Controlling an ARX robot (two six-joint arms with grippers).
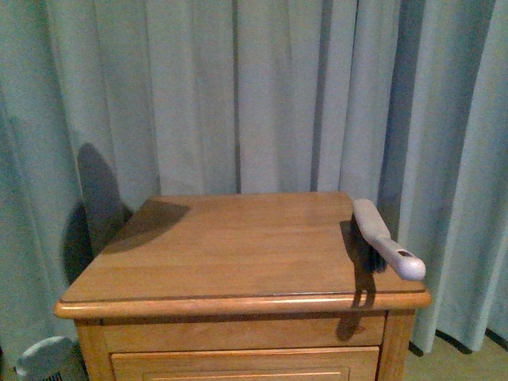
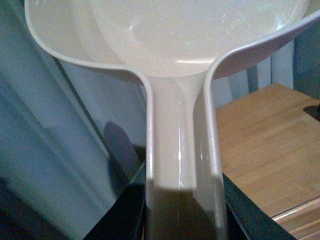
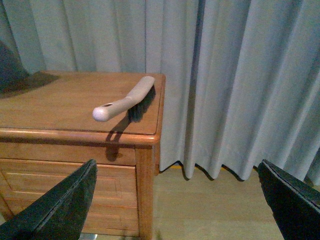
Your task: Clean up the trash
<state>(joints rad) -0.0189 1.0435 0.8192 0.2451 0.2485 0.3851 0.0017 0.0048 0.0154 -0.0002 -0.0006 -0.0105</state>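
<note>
Left claw [image 2: 182,215]: closed on the handle of the dustpan; its dark fingers [image 2: 122,215] press against either side of the handle.
Dustpan [image 2: 200,30]: beige plastic. The handle runs straight out from between the left claw's fingers, and the pan widens beyond the fingertips, filling the top part of the left wrist view.
Right claw [image 3: 172,200]: spread wide, with nothing between its two dark fingers [image 3: 55,205].
Hand brush [image 1: 387,238]: pale handle and dark bristles, resting bristles-down near the right edge of the cabinet top. It lies ahead of the right claw and well apart from it, with the rounded handle end pointing toward the cabinet's front edge.
Bedside cabinet [image 1: 238,238]: brown wood with a drawer front below the top. It stands ahead of the right claw and below the dustpan held by the left claw.
Curtain [image 1: 238,95]: pale grey-blue folds hanging behind and beside the cabinet, beyond both claws.
Shadow [image 1: 103,190]: a dark patch on the curtain and the rear left corner of the cabinet top.
Trash: its place cannot be told from these three views.
</note>
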